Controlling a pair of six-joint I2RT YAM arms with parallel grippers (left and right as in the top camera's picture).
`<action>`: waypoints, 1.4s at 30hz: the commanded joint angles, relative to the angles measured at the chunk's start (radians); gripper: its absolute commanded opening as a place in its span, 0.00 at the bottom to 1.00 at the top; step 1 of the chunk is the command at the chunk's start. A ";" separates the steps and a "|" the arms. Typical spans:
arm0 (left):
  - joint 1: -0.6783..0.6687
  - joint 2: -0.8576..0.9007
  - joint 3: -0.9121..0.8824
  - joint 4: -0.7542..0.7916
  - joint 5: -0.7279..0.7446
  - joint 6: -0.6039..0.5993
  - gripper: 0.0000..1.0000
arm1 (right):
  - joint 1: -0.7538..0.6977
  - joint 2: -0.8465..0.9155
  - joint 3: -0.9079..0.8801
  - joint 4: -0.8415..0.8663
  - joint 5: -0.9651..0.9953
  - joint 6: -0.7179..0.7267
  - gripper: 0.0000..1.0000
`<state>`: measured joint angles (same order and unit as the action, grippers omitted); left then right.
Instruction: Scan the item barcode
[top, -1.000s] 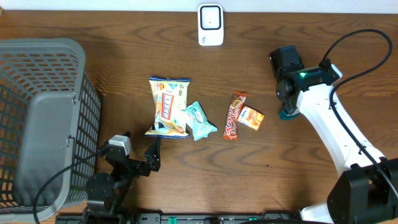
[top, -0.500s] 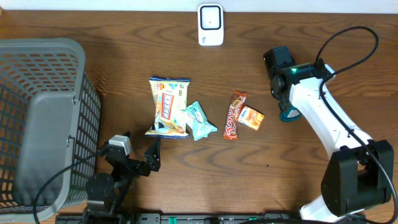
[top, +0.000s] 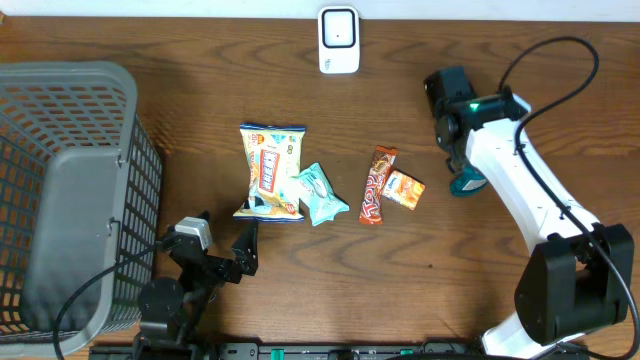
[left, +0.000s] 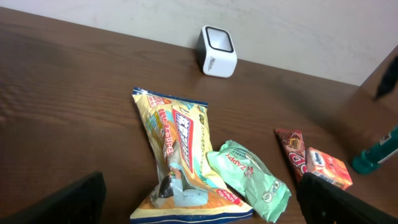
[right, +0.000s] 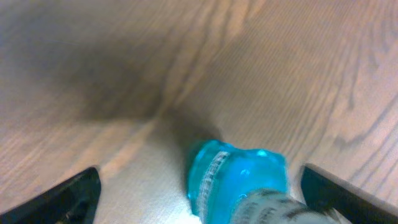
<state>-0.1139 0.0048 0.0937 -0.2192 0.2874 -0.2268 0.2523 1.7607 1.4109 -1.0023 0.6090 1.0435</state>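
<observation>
The white barcode scanner (top: 339, 40) stands at the table's far edge, also in the left wrist view (left: 217, 43). A teal bottle (top: 466, 183) lies on the table beside my right arm (top: 490, 150). In the right wrist view the bottle (right: 236, 180) sits blurred between the fingers of my right gripper (right: 211, 205), which is open with a gap on each side. My left gripper (top: 225, 258) is open near the front edge with nothing between its fingers; it (left: 205, 208) faces a yellow snack bag (left: 177, 155).
Mid-table lie the yellow snack bag (top: 270, 172), a green packet (top: 321, 193), a red bar (top: 377, 185) and an orange packet (top: 404, 189). A grey basket (top: 60, 200) fills the left side.
My right gripper has opened wide around the teal bottle, which stays on the table. The right wrist has shifted slightly toward the far edge. The left arm has not moved.
</observation>
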 joint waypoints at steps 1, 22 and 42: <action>0.003 -0.001 -0.014 -0.027 0.019 0.021 0.98 | -0.005 0.005 0.070 -0.019 -0.025 -0.137 0.99; 0.003 -0.001 -0.014 -0.027 0.019 0.020 0.98 | -0.030 -0.177 0.416 -0.034 -0.624 -1.135 0.99; 0.003 -0.001 -0.014 -0.027 0.019 0.020 0.98 | -0.162 -0.193 0.415 -0.040 -0.958 -1.989 0.99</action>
<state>-0.1139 0.0048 0.0940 -0.2199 0.2874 -0.2268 0.1658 1.5642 1.8187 -1.0302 -0.2562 -0.8566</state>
